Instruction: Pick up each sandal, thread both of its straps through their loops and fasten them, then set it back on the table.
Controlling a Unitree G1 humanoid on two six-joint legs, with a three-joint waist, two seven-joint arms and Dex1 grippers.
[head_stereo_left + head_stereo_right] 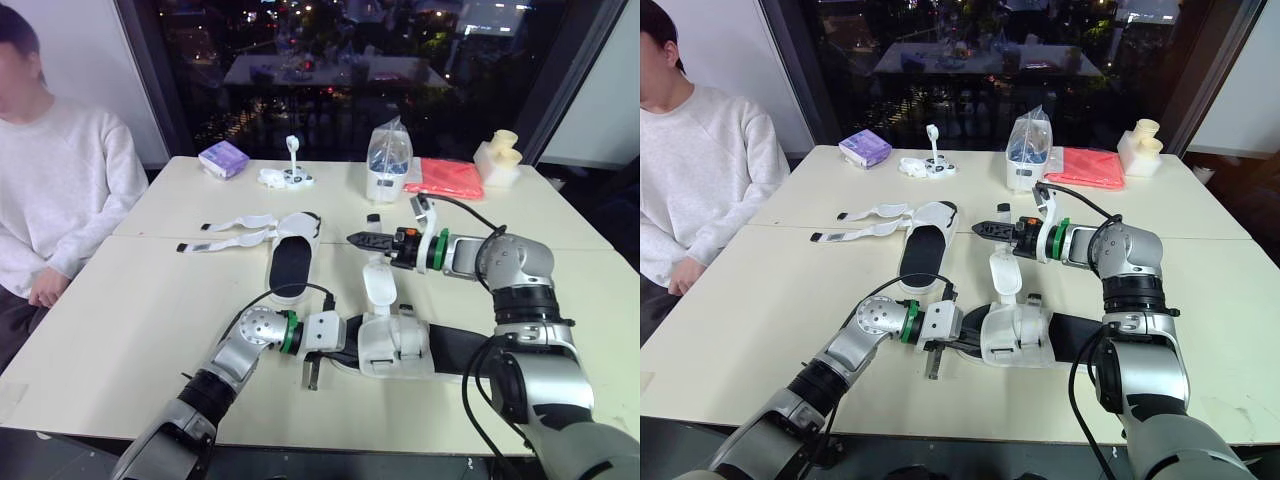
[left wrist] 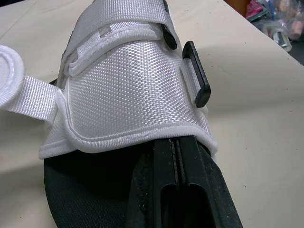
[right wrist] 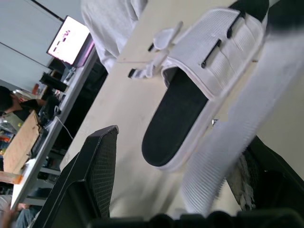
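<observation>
The near sandal [image 1: 400,345], with a black sole and a white woven upper, lies at the table's front centre. My left gripper [image 1: 345,357] is shut, and its tips [image 2: 176,142] are tucked under the edge of that upper, beside a black loop [image 2: 197,73]. One white strap [image 1: 378,280] rises from this sandal towards my right gripper [image 1: 352,240], which hovers above the table pointing left. It is open, with the strap [image 3: 237,118] hanging between its spread fingers. The far sandal [image 1: 290,255] lies flat with both straps [image 1: 235,232] spread out to the left.
A person in a white sweater [image 1: 60,180] sits at the table's left side. Along the far edge stand a purple pack [image 1: 223,158], a small white object [image 1: 288,175], a clear bag [image 1: 388,165], a red cloth [image 1: 450,178] and a cream object [image 1: 497,155].
</observation>
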